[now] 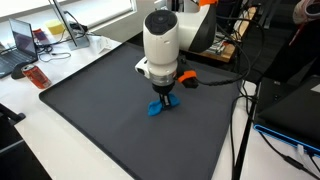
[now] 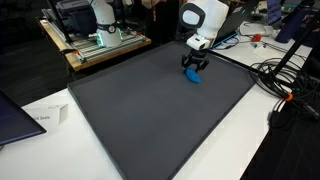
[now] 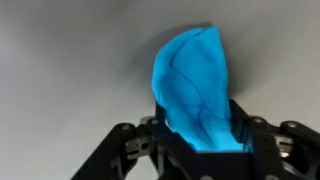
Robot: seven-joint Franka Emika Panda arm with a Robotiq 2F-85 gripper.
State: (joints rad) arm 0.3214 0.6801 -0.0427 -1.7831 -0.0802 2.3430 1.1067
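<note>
One blue object [image 1: 158, 108] lay on the dark mat [image 1: 90, 115] that covered the white surface [image 1: 30, 140]. The claw [image 1: 166, 95] stood upright over it, jaws partly closed and flanking the object closely in the wrist view; we could not tell whether they gripped it.

End effector [image 2: 195, 69] low over blue object [image 2: 198, 77] on dark mat [image 2: 150, 115]; cables [image 2: 276, 78] beside mat.

Smooth white arm [image 1: 161, 40], rounded bulbous casing, black claw [image 1: 165, 97] (jointed linkage bars on both sides)
</note>
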